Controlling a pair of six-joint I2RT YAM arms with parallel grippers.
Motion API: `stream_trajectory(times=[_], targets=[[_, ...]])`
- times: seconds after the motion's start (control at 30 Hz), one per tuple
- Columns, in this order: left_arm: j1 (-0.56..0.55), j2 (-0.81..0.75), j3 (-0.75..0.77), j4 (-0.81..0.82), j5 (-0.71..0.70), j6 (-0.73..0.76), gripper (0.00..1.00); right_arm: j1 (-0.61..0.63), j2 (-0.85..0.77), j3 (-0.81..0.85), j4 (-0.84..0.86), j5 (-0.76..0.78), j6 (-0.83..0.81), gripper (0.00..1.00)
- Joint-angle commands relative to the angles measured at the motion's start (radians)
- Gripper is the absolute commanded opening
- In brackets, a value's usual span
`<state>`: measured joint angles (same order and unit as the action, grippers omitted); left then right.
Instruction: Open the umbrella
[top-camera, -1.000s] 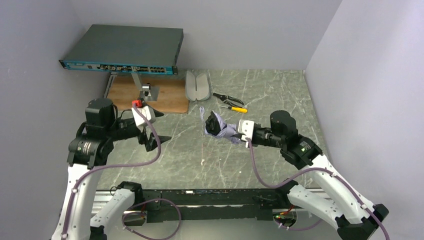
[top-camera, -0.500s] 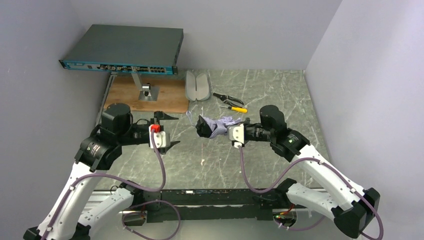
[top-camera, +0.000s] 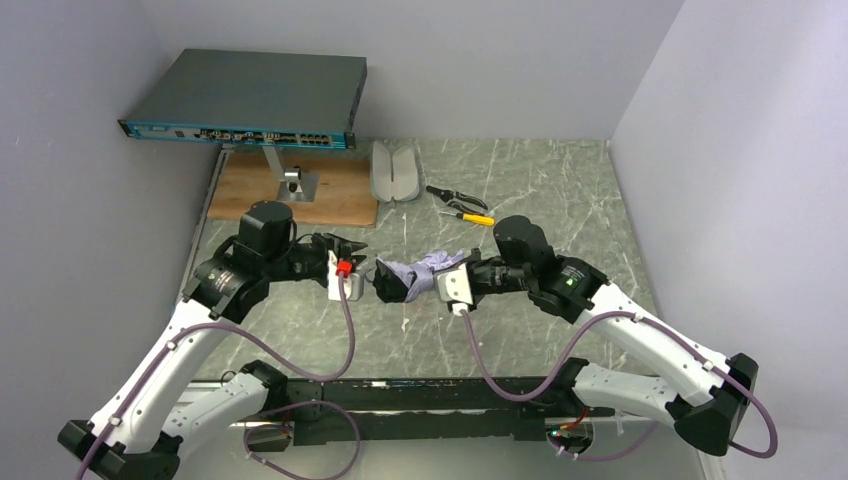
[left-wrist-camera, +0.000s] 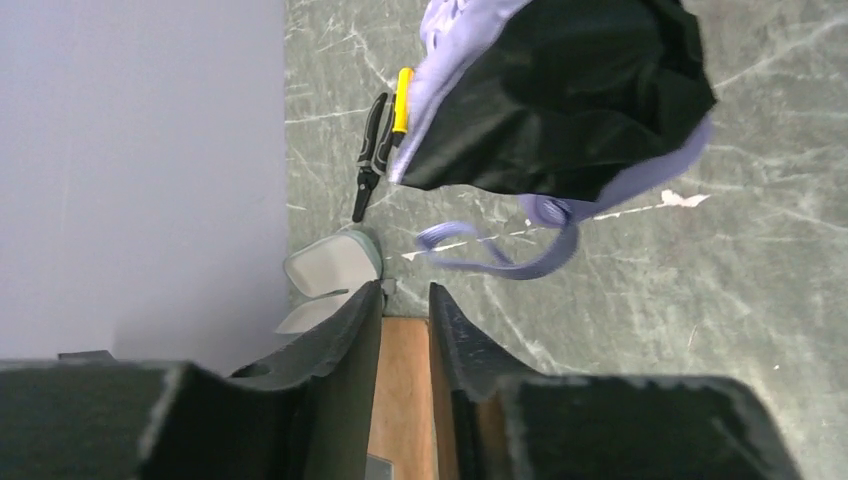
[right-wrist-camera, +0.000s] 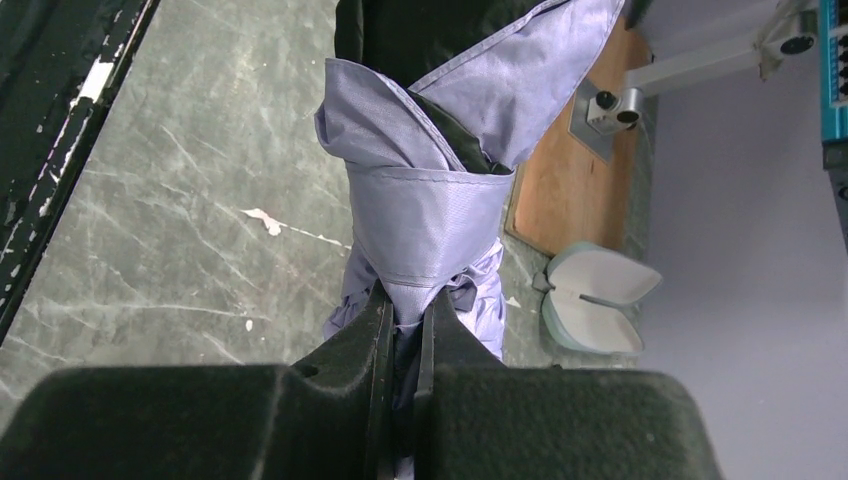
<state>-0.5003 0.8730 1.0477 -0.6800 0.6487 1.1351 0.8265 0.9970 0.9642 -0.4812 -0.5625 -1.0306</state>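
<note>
The umbrella (top-camera: 410, 270) is folded, a pale lavender bundle with its black lining showing at the left end, and it is held off the table at the centre. My right gripper (top-camera: 440, 279) is shut on its wrapped fabric, which bunches between the jaws in the right wrist view, gripper (right-wrist-camera: 403, 292), umbrella (right-wrist-camera: 430, 215). My left gripper (top-camera: 362, 258) sits just left of the black end without touching it. In the left wrist view the gripper (left-wrist-camera: 405, 292) has a narrow gap with nothing in it. The umbrella (left-wrist-camera: 560, 90) and its hanging strap (left-wrist-camera: 500, 262) lie beyond the tips.
A pale grey-green hinged case (top-camera: 395, 172) lies open at the back. Black pliers (top-camera: 443, 196) and a yellow screwdriver (top-camera: 478, 218) lie to its right. A wooden board (top-camera: 330, 200) carries a stand with a network switch (top-camera: 245, 100) at the back left. Walls close both sides.
Both arms have swung inward to the centre. The right one carried the umbrella left and nearer. The left jaws have narrowed from wide to a slim gap.
</note>
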Motion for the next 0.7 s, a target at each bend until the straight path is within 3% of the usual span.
stream_trajectory(times=[0.0,0.1,0.23,0.27,0.33,0.4,0.5,0.67], targets=[[-0.010,-0.026,0.005,-0.067,-0.016,0.086,0.22,0.005,-0.019,0.048,0.042,0.045,0.046,0.00],[-0.010,-0.066,-0.013,-0.085,-0.033,0.080,0.00,0.004,-0.030,0.023,0.060,0.070,0.084,0.00],[-0.010,-0.109,-0.042,-0.082,-0.059,0.047,0.00,0.001,-0.034,0.009,0.086,0.081,0.138,0.00],[-0.010,-0.114,-0.043,-0.096,-0.066,0.049,0.11,0.000,-0.036,0.008,0.084,0.076,0.139,0.00],[-0.008,-0.117,-0.034,-0.152,-0.064,0.080,0.43,-0.001,-0.037,0.010,0.068,0.060,0.130,0.00],[-0.008,-0.129,-0.049,-0.162,-0.053,0.110,0.61,-0.001,-0.033,0.014,0.048,0.043,0.117,0.00],[-0.009,-0.142,-0.077,-0.068,-0.032,0.064,0.69,0.000,-0.012,0.031,0.020,0.016,0.113,0.00],[-0.015,-0.064,-0.025,-0.068,0.043,0.047,0.69,0.000,0.050,0.098,-0.065,-0.027,0.107,0.00]])
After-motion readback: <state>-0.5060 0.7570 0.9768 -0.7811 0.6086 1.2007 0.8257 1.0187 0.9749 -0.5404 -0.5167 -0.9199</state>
